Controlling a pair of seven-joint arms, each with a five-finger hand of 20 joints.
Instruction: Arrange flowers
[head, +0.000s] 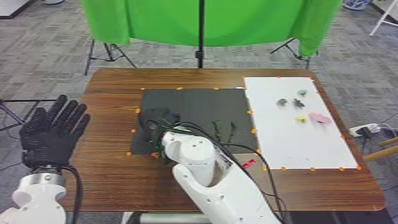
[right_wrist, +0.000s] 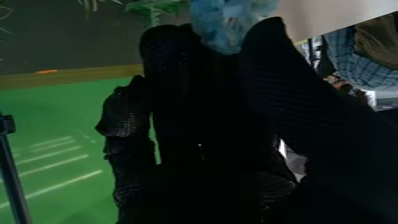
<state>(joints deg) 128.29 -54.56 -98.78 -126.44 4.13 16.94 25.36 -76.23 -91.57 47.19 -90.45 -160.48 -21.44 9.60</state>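
We see bright, even light over the brown surface (head: 111, 182), and the white sheet (head: 298, 145) at right gleams brightest. In the right wrist view, our foreground sinks nearly to black while pale streaks of light cross the green cloth (right_wrist: 53, 130).

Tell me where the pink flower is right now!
In the head view, the pink flower is on the right side, lying on the white sheet, just to the right of the yellow flower.
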